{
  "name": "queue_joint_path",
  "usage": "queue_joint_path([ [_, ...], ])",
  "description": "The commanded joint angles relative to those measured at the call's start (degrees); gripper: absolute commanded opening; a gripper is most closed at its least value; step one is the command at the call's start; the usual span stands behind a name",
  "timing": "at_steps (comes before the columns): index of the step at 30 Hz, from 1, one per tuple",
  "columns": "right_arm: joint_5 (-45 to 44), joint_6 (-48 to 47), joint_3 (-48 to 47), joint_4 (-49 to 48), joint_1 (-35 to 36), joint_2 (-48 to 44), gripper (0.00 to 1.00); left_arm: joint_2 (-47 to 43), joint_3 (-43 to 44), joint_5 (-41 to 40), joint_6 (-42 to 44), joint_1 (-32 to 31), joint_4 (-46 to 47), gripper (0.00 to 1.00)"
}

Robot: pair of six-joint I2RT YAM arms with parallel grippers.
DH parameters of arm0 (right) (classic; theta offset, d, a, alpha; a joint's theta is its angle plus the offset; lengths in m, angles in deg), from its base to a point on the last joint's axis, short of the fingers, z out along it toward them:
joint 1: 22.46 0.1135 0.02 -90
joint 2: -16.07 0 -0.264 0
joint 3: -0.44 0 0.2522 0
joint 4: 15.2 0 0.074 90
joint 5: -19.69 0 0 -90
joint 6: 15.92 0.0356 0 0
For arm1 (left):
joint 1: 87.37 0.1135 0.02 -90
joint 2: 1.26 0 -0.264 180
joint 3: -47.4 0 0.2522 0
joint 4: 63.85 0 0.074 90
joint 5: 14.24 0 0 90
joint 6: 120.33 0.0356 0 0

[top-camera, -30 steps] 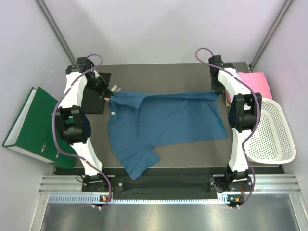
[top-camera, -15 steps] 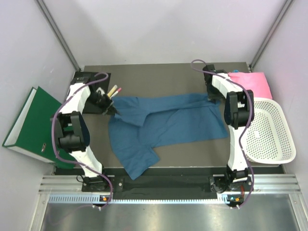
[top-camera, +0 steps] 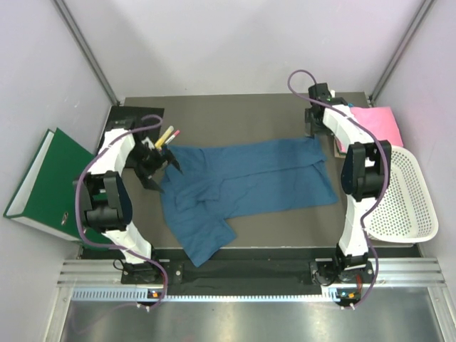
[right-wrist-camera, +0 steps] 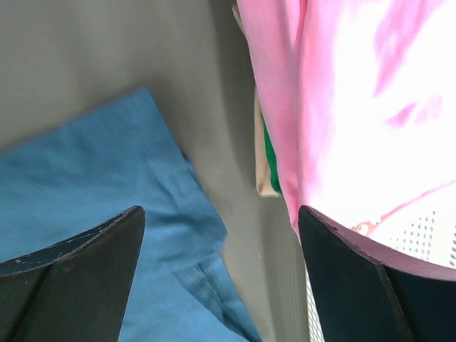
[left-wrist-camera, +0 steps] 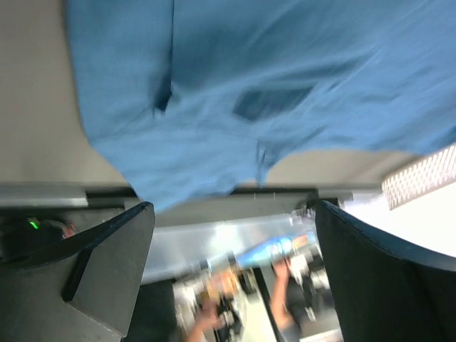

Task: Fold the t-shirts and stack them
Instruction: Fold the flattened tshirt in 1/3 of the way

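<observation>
Obs: left hand (top-camera: 162, 161) is standing wide, gripping nothing, with the teal shirt (top-camera: 249, 178) lying spread on the counter (top-camera: 235, 114) just to its right. The right hand (top-camera: 314, 130) is also gaping empty over the shirt's end corner, and the pink shirt (top-camera: 374, 121) is lying just beyond it. Judgement: a lengthwise fold is being laid. The next move is calling for fresh pinches on the unfolded edge and loose sleeve.

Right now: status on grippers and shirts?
Left gripper open, empty, at left edge of blue shirt. Right gripper open, empty, between both shirts. Blue shirt spread on table, unstacked; pink shirt far right. Two pens by left gripper.
</observation>
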Motion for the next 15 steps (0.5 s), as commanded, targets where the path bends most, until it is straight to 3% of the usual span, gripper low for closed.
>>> queue_joint_path([
  [1,1.8,0.0,-7.5,-2.5,0.1,1.4,0.88,0.3,7.5,-7.4,0.0,-0.1,3.2,0.99],
  [6,5.7,0.0,-12.7,-2.1,-0.1,7.1,0.86,6.6,10.1,-11.7,-1.3,-0.2,10.9,0.95],
  [15,10.3,2.4,-15.6,0.2,-1.0,12.3,0.80,17.3,19.1,-15.4,0.6,-0.5,14.6,0.94],
])
